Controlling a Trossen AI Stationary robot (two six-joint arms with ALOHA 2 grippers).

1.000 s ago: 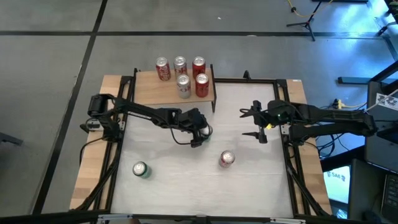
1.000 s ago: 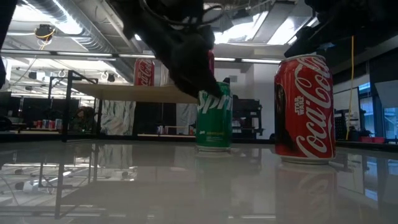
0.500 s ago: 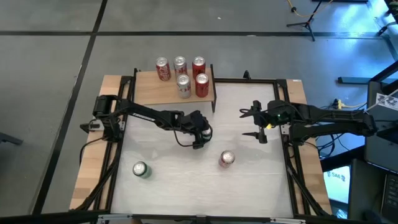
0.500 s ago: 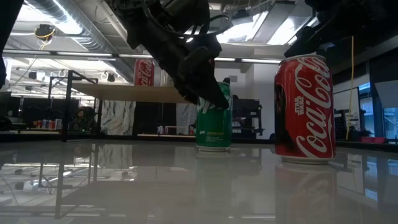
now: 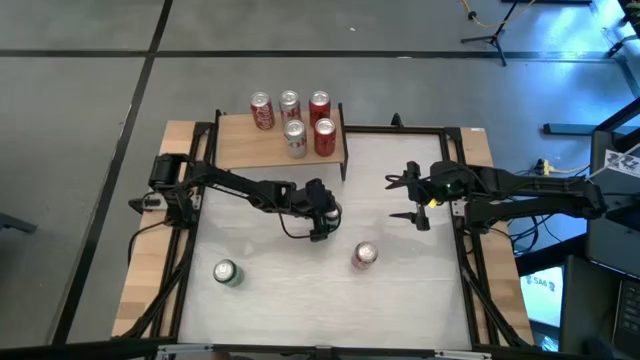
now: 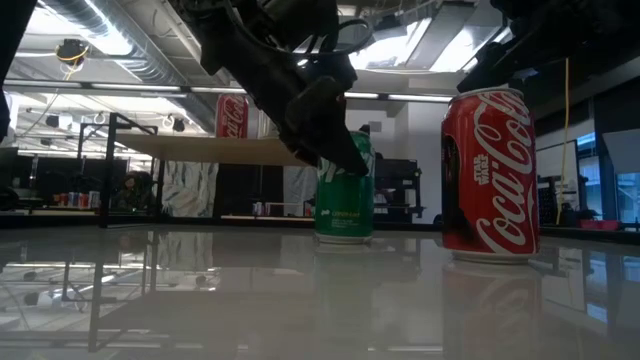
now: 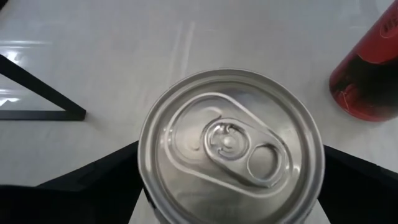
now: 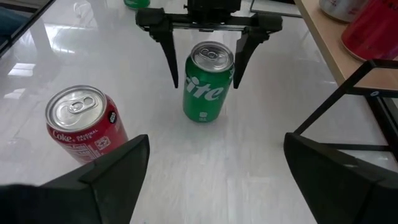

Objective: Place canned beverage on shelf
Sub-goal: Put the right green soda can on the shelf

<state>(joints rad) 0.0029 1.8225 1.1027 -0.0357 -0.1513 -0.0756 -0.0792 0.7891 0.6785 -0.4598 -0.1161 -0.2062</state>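
A green Sprite can point(image 8: 208, 81) stands upright on the white table, its silver top point(image 7: 230, 146) filling the left wrist view. My left gripper point(image 8: 205, 84) is open, tilted down from the table's left. One finger point(image 8: 166, 53) stands on each side of the can's upper half, with no touch that I can make out. In the high view the gripper point(image 5: 320, 225) covers the can. My right gripper point(image 5: 403, 198) waits open at the table's right. The shelf point(image 5: 238, 148), a light-wood board on black legs, stands at the far left and carries several cans point(image 5: 292, 128).
A red Coca-Cola can point(image 5: 365, 255) stands upright near and right of the left gripper. A second green can point(image 5: 226, 272) stands at the near left. A black frame and wooden strips run along the table's sides, and white tabletop lies between the cans.
My left gripper has sunk a little lower around the green can's top, its fingers still open. The cans have stayed where they were.
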